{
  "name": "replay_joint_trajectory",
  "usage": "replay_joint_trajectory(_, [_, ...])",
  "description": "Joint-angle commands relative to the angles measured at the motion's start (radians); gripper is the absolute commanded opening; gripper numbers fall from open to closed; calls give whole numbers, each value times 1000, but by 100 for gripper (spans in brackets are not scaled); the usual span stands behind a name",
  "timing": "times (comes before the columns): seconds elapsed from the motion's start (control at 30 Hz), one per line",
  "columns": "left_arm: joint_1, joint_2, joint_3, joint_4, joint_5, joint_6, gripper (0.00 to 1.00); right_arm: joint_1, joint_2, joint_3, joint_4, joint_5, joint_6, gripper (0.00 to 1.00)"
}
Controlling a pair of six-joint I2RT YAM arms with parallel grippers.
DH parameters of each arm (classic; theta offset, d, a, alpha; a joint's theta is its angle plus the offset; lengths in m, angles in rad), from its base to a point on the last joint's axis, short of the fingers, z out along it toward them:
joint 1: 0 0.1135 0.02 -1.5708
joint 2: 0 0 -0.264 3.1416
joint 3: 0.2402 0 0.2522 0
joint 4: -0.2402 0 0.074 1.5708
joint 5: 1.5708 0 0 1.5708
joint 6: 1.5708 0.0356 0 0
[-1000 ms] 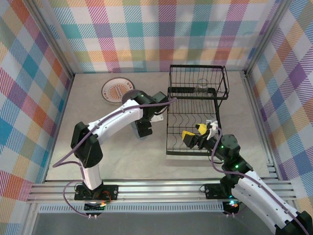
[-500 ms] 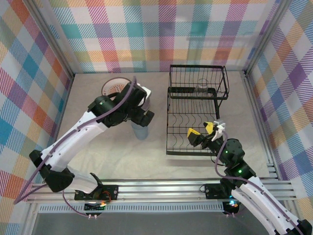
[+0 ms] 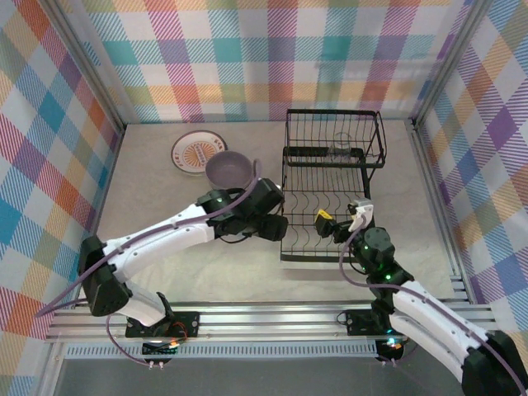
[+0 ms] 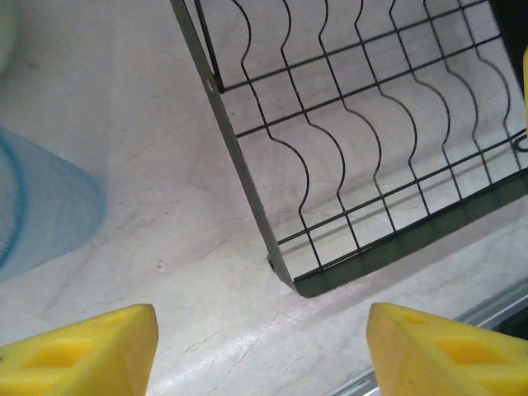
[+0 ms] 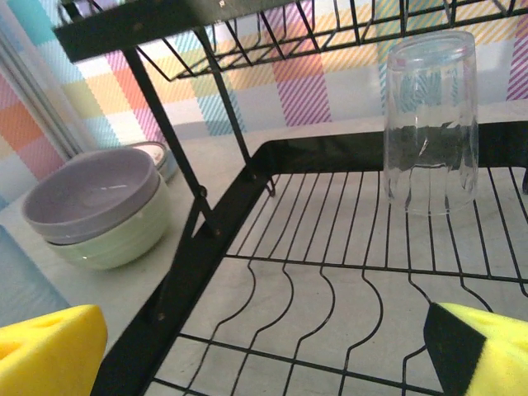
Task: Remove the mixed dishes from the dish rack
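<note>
Top external view has the orange-sunburst white plate (image 3: 198, 152) and lavender bowl (image 3: 228, 169), nested in a pale green bowl (image 5: 124, 235), already on the table (image 3: 165, 247), a bluish tumbler (image 4: 41, 210) beside the parted, empty left gripper (image 4: 262, 355), and one upturned clear glass (image 5: 429, 124) left in the black wire dish rack (image 3: 333, 112), under its upper basket (image 5: 140, 23), before the wide-open right gripper (image 5: 264, 346).

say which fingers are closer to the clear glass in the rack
Right. The right fingers are over the rack's lower tray, facing the glass at the far end. The left fingers are outside the rack, by its near left corner.
</note>
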Motion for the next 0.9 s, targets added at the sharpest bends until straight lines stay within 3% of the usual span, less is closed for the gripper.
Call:
replay_joint_trajectory(0.0, [-17, 46, -29, 75, 21, -76, 65, 0, 91, 4, 239, 62, -71, 99])
replay_joint_trajectory(0.23, [-38, 170, -38, 149, 40, -120, 58, -15, 345, 18, 528, 98, -188, 99])
replay_joint_trajectory(0.5, [-38, 244, -21, 148, 25, -126, 53, -104, 707, 99, 825, 21, -177, 99])
replay_joint_trajectory(0.77, [-36, 306, -2, 154, 40, -131, 39, -187, 839, 151, 901, -25, -164, 99])
replay_joint_trajectory(0.87, [-32, 323, 11, 154, 50, -133, 26, -218, 892, 186, 901, -44, -158, 100])
